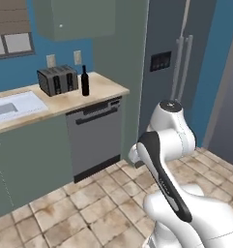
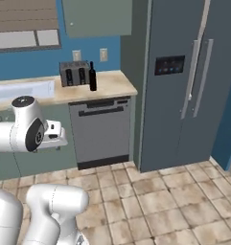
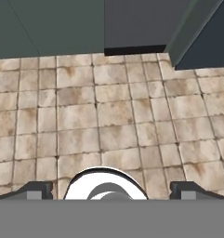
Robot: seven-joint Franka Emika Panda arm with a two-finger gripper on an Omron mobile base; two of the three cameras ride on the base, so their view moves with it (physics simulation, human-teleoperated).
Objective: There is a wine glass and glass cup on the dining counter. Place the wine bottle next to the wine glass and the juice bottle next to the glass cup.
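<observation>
Left base view puts the wine bottle (image 1: 85,81) upright on the bench (image 1: 106,90) just beside the toaster (image 1: 57,80), above the dishwasher (image 1: 95,137). Its long axis is vertical. It lies well ahead of and above the fingers (image 3: 111,189), which are spread wide, hold nothing and point down at the floor (image 3: 108,116).

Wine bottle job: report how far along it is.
Done: nothing that shows. The wine bottle stands upright on the worktop beside the toaster, above the dishwasher, not yet picked up. In hand: nothing; the gripper is open and points down at the floor tiles, with the arm folded near the base. Left: fetch the wine bottle, then place both bottles by their glasses.
</observation>
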